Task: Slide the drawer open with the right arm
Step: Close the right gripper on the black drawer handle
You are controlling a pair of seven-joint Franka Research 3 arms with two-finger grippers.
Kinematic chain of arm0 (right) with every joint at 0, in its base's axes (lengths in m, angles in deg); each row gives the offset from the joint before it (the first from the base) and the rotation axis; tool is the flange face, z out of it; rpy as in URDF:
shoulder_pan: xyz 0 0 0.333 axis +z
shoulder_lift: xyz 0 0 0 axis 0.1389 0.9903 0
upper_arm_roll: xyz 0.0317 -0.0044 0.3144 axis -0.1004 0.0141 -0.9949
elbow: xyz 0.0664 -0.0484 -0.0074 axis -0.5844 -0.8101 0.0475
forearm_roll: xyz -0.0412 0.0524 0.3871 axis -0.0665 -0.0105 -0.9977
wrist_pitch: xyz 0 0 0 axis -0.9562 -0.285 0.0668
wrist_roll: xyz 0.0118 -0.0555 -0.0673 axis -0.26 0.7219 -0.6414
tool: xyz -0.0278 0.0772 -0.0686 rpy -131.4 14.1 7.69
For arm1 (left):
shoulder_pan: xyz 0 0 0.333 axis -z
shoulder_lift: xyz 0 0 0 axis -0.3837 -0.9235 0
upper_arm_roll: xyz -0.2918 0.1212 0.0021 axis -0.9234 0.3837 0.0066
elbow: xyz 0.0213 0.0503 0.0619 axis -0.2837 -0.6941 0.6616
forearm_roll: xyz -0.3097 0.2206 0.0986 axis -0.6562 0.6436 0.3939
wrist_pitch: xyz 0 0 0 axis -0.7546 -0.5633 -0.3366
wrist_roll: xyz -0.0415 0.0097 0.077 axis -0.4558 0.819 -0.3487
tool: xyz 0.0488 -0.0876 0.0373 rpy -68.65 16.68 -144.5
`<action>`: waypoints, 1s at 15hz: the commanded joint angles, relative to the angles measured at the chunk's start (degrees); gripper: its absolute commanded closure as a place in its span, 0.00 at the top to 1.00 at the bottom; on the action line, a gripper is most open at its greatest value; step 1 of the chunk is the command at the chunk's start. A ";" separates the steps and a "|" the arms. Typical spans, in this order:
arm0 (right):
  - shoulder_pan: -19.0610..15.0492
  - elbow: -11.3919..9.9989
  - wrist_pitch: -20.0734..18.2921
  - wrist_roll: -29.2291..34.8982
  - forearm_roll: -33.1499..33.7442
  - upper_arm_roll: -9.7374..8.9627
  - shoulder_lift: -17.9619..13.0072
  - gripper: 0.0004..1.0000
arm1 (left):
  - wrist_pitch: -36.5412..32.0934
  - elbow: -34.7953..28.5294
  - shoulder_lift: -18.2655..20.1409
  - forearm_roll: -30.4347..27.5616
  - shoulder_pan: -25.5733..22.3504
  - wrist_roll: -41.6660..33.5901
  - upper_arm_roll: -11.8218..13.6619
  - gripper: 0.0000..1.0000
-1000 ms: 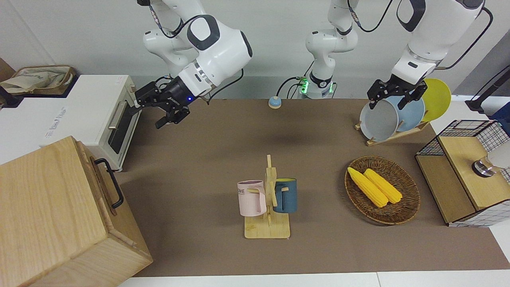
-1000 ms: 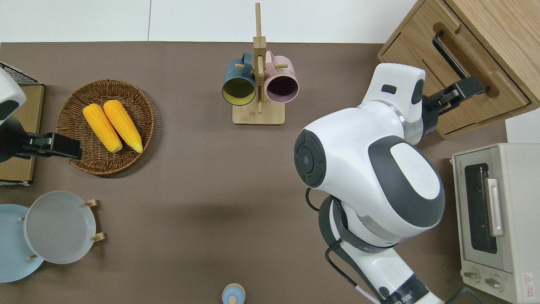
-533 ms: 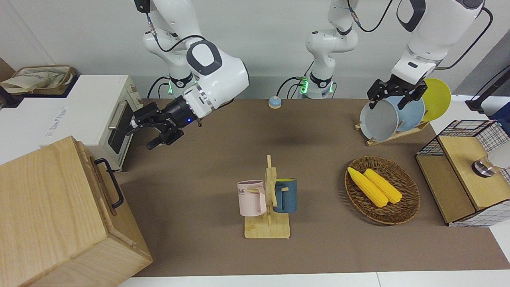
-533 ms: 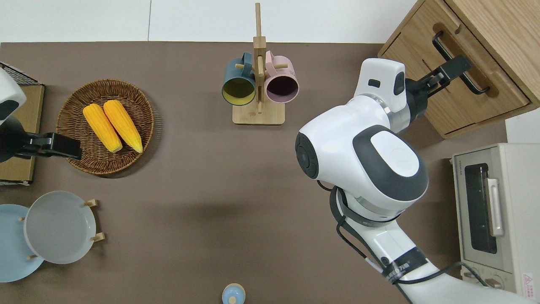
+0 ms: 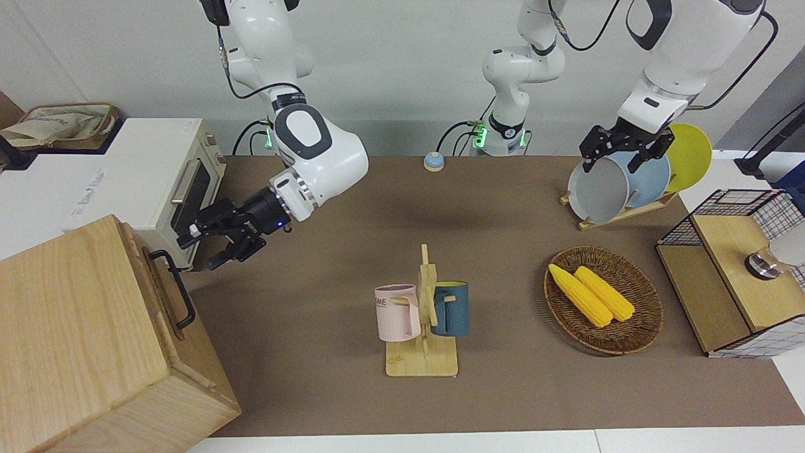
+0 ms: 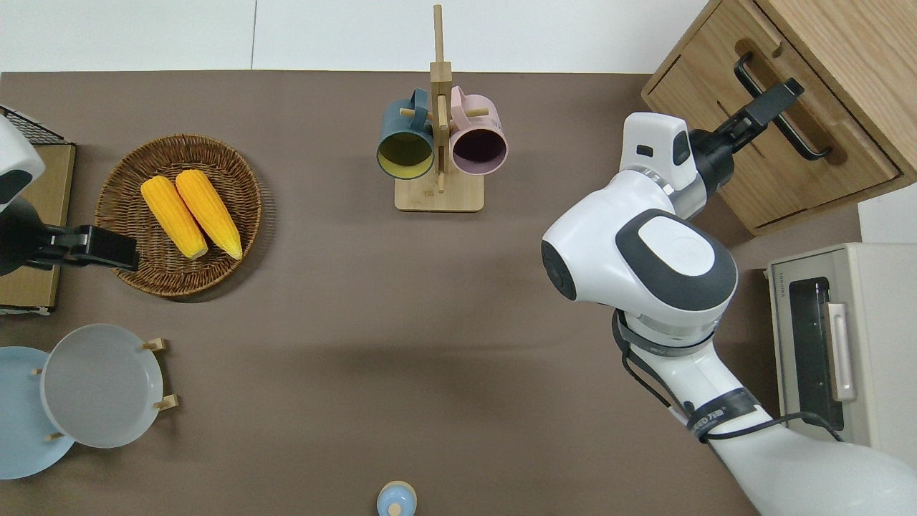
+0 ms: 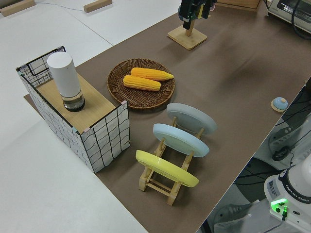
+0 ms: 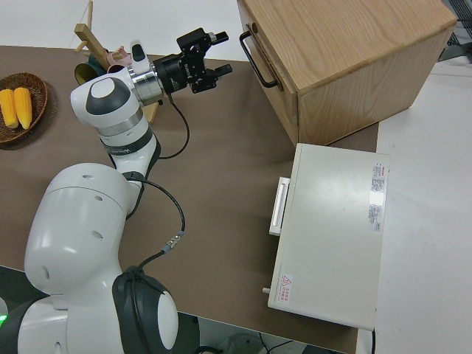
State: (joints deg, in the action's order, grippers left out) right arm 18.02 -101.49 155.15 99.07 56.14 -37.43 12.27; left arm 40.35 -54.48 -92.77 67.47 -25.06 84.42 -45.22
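While the left arm is parked, right arm [image 5: 302, 157] reaches high, right gripper [image 5: 215, 242] level, jaws apart, near the handle [image 6: 781, 107] of the closed drawer [image 6: 802, 154] at its table end.

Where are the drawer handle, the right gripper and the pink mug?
drawer handle [image 5: 178, 294], front view, middle of the black bar
right gripper [image 5: 204, 251], front view, between its fingertips
pink mug [image 5: 397, 313], front view, its side wall

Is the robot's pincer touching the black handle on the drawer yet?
Apart. The right side view shows bare table between the open right pincer and the black handle on the drawer. The overhead view makes them overlap, but only because it looks straight down.
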 commanded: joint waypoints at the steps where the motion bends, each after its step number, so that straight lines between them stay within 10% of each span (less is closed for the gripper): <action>1: -1.07 -4.53 4.63 5.96 6.75 2.09 -0.43 0.99 | -1.03 0.49 0.25 1.02 0.39 0.60 0.02 0.99; 15: -2.30 -3.31 8.42 11.51 14.50 4.30 3.62 0.97 | -1.03 0.49 0.25 1.02 0.39 0.60 0.02 0.99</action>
State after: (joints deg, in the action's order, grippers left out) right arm 16.91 -105.81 160.87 108.50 68.33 -33.24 15.39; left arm 40.35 -54.48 -92.77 67.47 -25.06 84.42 -45.22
